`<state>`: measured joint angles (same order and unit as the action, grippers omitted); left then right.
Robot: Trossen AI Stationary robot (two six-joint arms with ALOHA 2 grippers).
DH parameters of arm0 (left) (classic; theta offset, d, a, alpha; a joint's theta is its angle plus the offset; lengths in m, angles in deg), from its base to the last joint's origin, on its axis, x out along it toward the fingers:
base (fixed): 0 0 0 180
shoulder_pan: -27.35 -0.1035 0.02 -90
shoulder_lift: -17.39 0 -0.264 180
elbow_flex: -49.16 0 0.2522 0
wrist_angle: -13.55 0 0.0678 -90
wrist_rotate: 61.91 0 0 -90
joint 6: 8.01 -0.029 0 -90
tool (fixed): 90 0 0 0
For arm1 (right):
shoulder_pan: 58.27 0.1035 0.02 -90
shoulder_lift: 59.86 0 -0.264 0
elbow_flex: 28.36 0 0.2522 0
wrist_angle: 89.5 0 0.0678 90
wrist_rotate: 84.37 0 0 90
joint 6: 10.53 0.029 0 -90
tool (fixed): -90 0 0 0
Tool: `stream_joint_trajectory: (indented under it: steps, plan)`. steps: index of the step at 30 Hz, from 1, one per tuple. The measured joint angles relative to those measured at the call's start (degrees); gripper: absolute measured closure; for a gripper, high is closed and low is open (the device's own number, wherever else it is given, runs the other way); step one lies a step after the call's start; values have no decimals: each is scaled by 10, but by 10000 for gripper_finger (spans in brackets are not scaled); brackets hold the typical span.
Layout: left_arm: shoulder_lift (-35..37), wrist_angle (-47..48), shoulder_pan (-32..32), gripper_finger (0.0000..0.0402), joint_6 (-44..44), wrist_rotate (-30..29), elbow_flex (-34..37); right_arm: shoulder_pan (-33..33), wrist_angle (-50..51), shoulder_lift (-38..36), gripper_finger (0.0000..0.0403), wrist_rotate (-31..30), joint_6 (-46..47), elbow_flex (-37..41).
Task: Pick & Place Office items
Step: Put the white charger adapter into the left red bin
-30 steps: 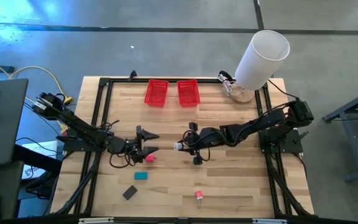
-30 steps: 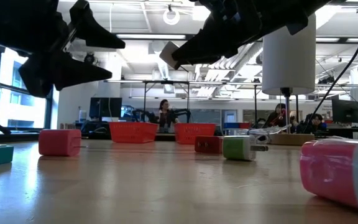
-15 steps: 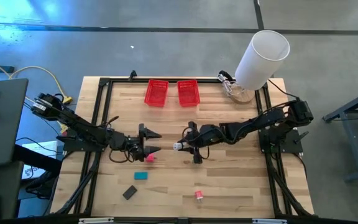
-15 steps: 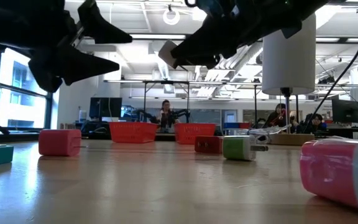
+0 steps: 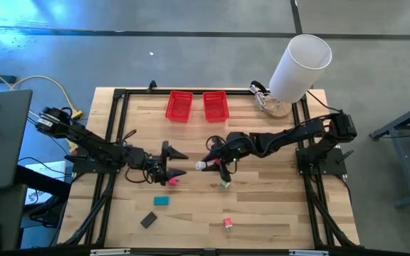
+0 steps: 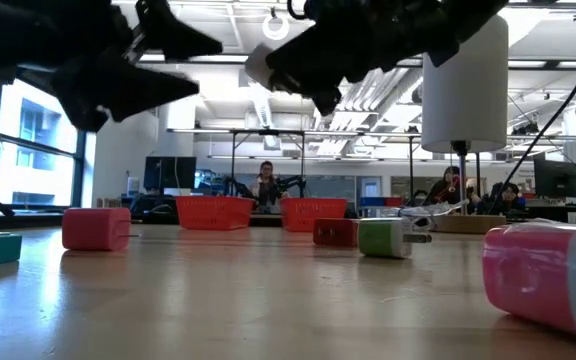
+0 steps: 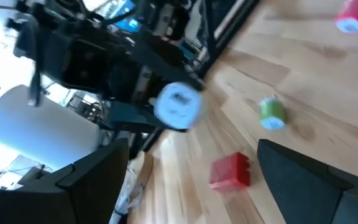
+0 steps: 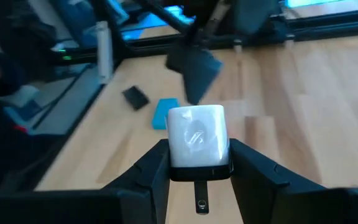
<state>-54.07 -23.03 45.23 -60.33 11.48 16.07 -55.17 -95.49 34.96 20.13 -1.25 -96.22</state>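
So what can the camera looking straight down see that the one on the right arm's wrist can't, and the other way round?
Only the overhead view shows the two red mesh baskets, the big white cylinder, the pink-and-red piece near the table's front edge and the green piece.

Only the right wrist view shows close up how the right gripper clamps the white block between its fingers.

Both show that block, the teal block, the dark grey block and the open left gripper.

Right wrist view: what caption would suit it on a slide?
The right pincer grips a small white block above the wooden table, with teal and dark grey pieces lying beyond.
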Motion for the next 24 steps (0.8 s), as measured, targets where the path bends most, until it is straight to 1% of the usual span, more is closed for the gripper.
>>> stream_joint_trajectory:
  steps: [4,7,13,18,21,24]
  plan:
    - [0,3,-9,53,16,6,-24,3,-3,3,275,6,1,-8]
    - [-9,8,-9,53,-5,12,-37,3,2,7,275,5,2,-8]
    - [-64,9,-9,53,-23,22,-80,4,0,14,275,7,8,-16]
    - [-110,10,-5,53,-40,8,-104,4,4,14,275,11,10,-16]
    - [-125,4,1,53,-71,8,-109,4,16,14,275,20,11,-16]
    - [-128,4,2,53,-82,8,-113,4,35,14,275,20,13,-16]
